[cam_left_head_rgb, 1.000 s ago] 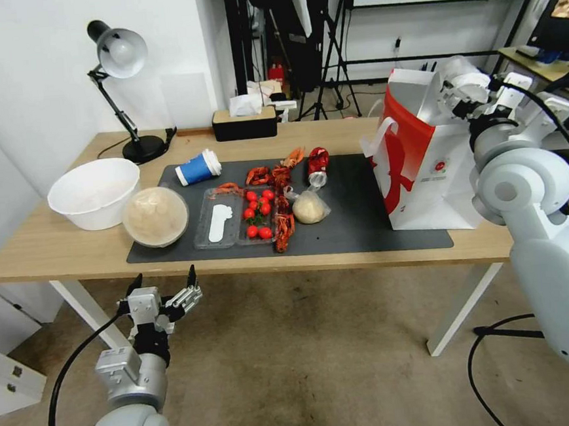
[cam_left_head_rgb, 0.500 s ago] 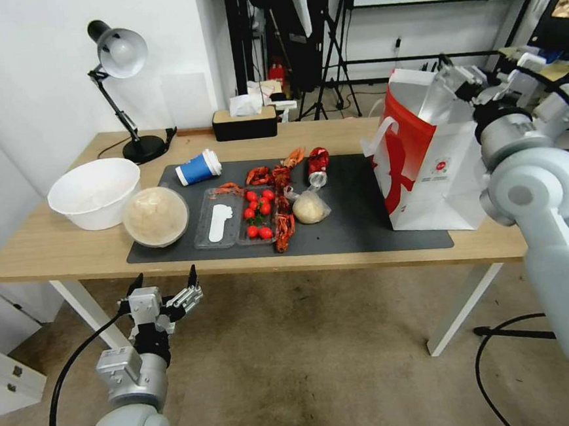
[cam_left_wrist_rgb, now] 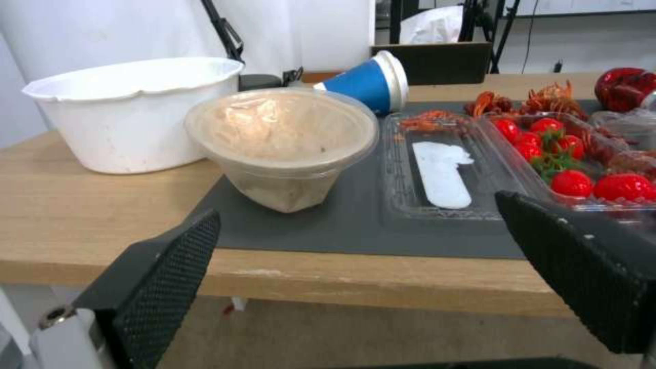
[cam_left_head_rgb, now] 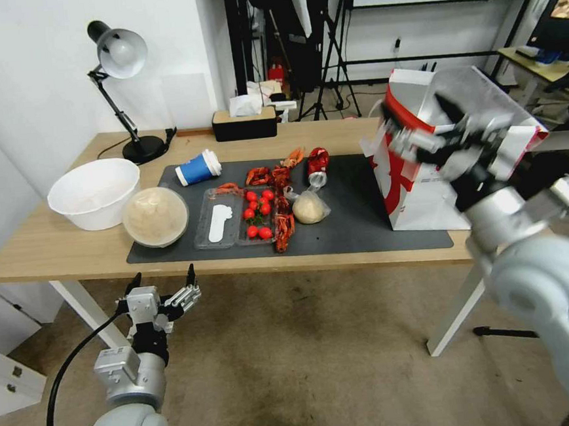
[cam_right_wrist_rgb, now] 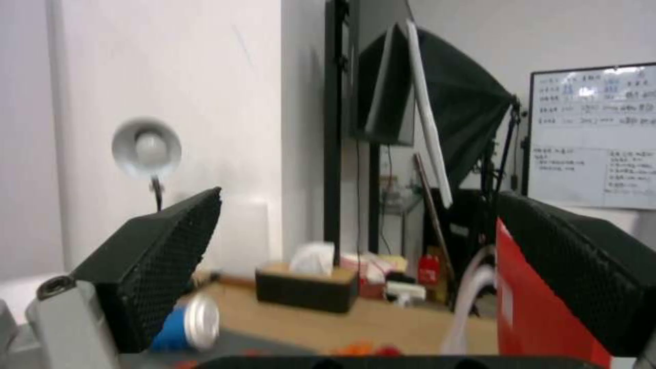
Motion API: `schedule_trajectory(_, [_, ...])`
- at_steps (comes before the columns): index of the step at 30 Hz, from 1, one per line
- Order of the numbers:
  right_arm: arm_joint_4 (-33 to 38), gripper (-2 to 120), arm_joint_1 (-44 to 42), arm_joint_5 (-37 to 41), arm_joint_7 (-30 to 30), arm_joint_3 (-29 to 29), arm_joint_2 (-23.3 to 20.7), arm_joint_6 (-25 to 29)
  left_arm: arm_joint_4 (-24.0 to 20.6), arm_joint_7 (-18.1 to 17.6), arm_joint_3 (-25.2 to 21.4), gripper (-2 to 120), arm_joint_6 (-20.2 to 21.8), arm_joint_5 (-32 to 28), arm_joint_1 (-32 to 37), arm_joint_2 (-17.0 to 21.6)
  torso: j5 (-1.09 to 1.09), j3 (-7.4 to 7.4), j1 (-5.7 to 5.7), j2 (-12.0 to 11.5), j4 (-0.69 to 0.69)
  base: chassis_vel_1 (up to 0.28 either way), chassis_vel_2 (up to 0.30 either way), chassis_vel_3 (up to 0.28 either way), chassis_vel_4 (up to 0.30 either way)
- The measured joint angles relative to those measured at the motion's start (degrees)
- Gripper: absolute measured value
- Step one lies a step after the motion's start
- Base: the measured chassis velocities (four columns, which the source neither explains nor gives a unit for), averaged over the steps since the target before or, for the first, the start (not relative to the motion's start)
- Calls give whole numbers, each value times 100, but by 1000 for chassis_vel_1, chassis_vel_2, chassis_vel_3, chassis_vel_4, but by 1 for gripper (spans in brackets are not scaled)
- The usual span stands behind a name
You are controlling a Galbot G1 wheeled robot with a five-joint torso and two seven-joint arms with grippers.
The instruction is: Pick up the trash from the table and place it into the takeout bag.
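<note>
The blue paper cup (cam_left_head_rgb: 197,168) lies on its side at the far left of the mat (cam_left_head_rgb: 358,227), lid pointing right. The takeout bag (cam_left_head_rgb: 426,182) stands upright on the tabletop (cam_left_head_rgb: 51,248), right. The right gripper (cam_left_head_rgb: 446,138) is wide open before the bag. The left gripper (cam_left_head_rgb: 164,285) hangs open below the near edge.

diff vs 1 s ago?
The right end effector swung from over the takeout bag's open top, at its right side, round to its front, fingers open and empty. The bag's top now tilts open wider. The left end effector stayed parked open below the table edge. The blue cup, tub and the rest lie unmoved.
</note>
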Motion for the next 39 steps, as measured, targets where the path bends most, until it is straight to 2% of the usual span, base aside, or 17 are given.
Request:
schedule_trajectory(7, [9, 100, -1125, -953, 261, -165, 457, 361, 43, 8, -28, 100, -144, -38, 9, 73, 0, 0, 0, 0, -1, 0, 0, 0, 0])
schedule_trajectory(10, [-90, 100, -1727, -1404, 542, -275, 733, 651, 90, 64, -28, 100, -244, -53, 5, 107, 0, 0, 0, 0, 0, 0, 0, 0, 0])
schedule_trajectory(16, [-370, 100, -2369, -2017, 1089, -483, 927, 1133, 149, 131, -18, 100, -297, -57, -27, 131, 0, 0, 0, 0, -1, 0, 0, 0, 0])
schedule_trajectory(27, [-1092, 100, -2686, -2382, 1363, -874, 1139, 1754, 262, 147, -16, 100, -388, -61, -54, 166, -1, 1, -1, 1, 0, 0, 0, 0, 0])
schedule_trajectory(39, [-1376, 100, -2657, -2389, 1422, -1035, 1224, 1818, 295, 150, -26, 100, -410, -63, -63, 184, 0, 1, 0, 0, 0, 0, 0, 0, 0])
